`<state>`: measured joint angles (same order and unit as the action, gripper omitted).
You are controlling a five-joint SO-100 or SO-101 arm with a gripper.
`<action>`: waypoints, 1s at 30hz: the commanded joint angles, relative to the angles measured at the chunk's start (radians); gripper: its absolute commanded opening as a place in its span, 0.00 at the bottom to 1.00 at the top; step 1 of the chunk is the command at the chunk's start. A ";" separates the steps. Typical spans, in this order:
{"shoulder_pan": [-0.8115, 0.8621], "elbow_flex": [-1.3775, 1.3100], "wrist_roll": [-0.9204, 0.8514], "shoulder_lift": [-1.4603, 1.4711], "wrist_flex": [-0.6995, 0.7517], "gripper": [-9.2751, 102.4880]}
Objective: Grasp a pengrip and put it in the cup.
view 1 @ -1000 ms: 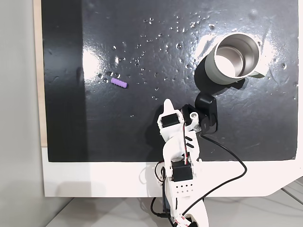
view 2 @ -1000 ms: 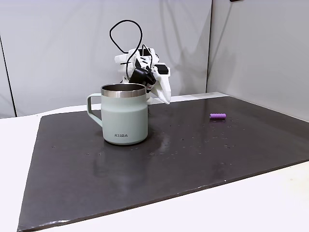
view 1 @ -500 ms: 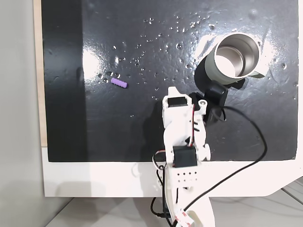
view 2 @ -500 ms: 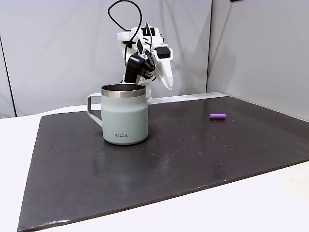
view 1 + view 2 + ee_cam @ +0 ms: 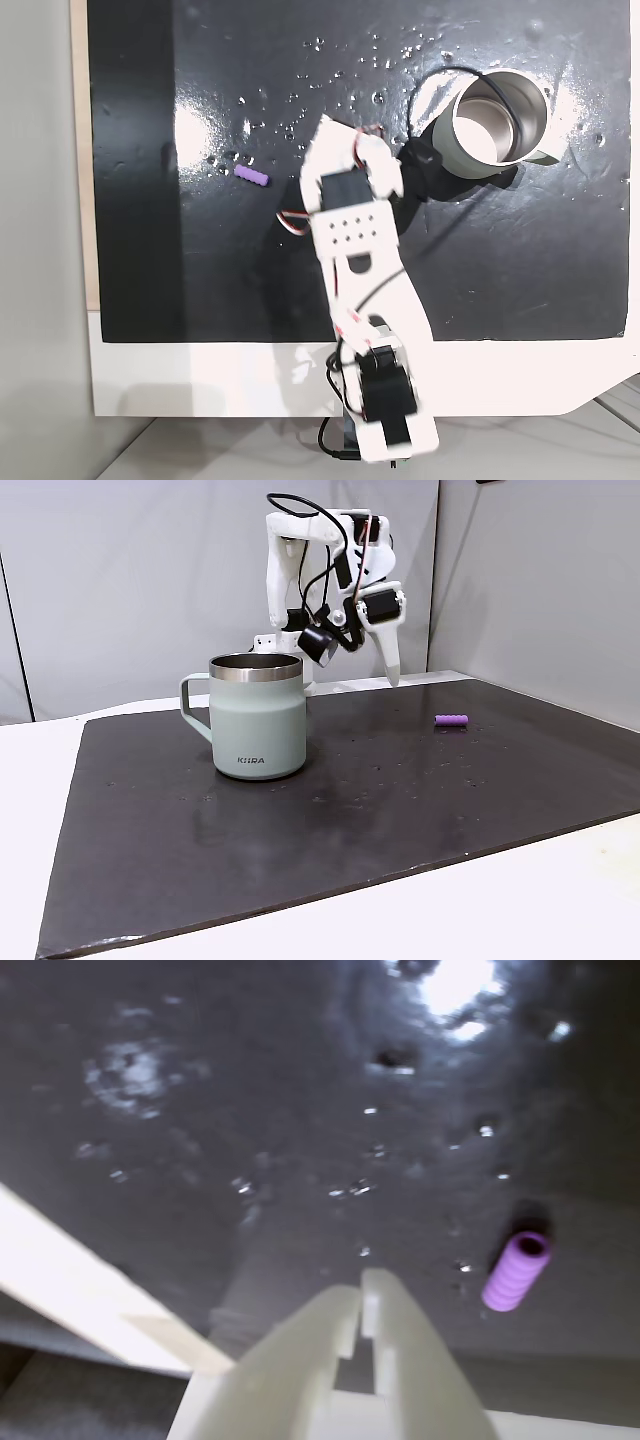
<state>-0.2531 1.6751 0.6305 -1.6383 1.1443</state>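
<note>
The pengrip lies on the dark mat, well left of the cup in the top-down fixed view, and the hand, fingers together near it, could knock it rolling unless it parts first.

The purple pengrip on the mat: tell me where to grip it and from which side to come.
Grip the pengrip across its ribbed middle, coming straight down from above. It lies flat on its side on the black mat, well apart from the cup, so both long sides are free. Turn the gripper so its fingers straddle the short width, probably the steadiest hold.
</note>
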 commanded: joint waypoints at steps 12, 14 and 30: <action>-0.264 -0.179 0.069 0.161 0.077 0.08; -0.285 -0.196 0.074 0.173 0.077 0.09; -0.380 -0.508 0.140 0.457 0.224 0.34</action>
<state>-0.6090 1.2303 0.7655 -1.1842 1.3576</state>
